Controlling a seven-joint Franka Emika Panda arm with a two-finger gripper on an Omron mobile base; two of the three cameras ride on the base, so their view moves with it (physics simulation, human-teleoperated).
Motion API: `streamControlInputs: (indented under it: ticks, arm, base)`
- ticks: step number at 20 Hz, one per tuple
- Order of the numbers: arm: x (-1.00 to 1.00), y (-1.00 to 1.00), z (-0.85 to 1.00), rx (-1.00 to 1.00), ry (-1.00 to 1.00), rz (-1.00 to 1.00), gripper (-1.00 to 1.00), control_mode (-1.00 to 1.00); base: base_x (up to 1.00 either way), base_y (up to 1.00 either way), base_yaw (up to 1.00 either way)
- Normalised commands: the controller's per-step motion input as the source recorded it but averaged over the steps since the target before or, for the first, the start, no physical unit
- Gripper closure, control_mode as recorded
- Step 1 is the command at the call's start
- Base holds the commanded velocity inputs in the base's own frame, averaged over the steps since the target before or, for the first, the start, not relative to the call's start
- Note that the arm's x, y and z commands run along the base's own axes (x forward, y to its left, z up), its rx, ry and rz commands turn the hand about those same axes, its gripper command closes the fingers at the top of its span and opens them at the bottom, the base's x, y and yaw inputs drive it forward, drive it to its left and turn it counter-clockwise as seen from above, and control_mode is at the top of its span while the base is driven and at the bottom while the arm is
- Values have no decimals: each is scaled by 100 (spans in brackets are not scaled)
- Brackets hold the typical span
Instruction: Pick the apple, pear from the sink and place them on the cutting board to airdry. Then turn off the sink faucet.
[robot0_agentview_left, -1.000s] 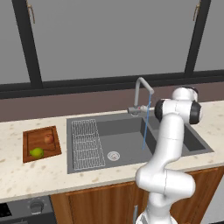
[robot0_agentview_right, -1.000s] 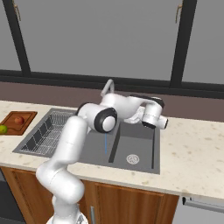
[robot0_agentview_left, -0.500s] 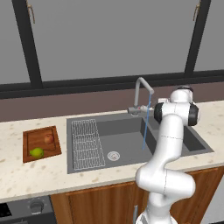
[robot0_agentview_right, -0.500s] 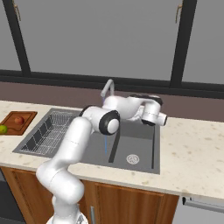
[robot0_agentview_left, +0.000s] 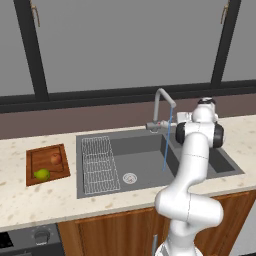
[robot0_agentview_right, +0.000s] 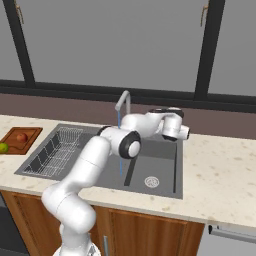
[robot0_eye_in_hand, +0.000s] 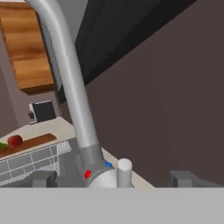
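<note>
Nearer the sink faucet (robot0_eye_in_hand: 78, 109) now; apple (robot0_agentview_left: 55, 159), pear (robot0_agentview_left: 42, 174) apparently on cutting board (robot0_agentview_left: 35, 159).

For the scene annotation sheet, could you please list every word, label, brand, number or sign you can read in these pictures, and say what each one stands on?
There is no readable text in any view.
The sink faucet bears only a red dot and a blue dot at its base, no letters.
The cutting board and sink carry no markings.
The knob on the appliance below the counter is too small to tell.

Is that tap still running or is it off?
On. A thin blue stream falls from the sink faucet spout into the sink.
</note>
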Motion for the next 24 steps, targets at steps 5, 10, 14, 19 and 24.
streamControlInputs:
  ticks: [5, 10, 14, 19, 24]
  arm:
    - [22, 0, -20, 1, 7, 3, -100, -100]
    - [24, 0, -17, 1, 7, 3, -100, -100]
    - [24, 0, -16, 0, 6, 3, -100, -100]
    - [14, 0, -21, 0, 3, 3, -100, -100]
    - [17, 25, -9, 2, 0, 8, -100, -100]
  base:
    - [0, 0, 0]
    - [0, 0, 0]
    - [0, 0, 0]
    - [0, 0, 0]
    - [0, 0, 0]
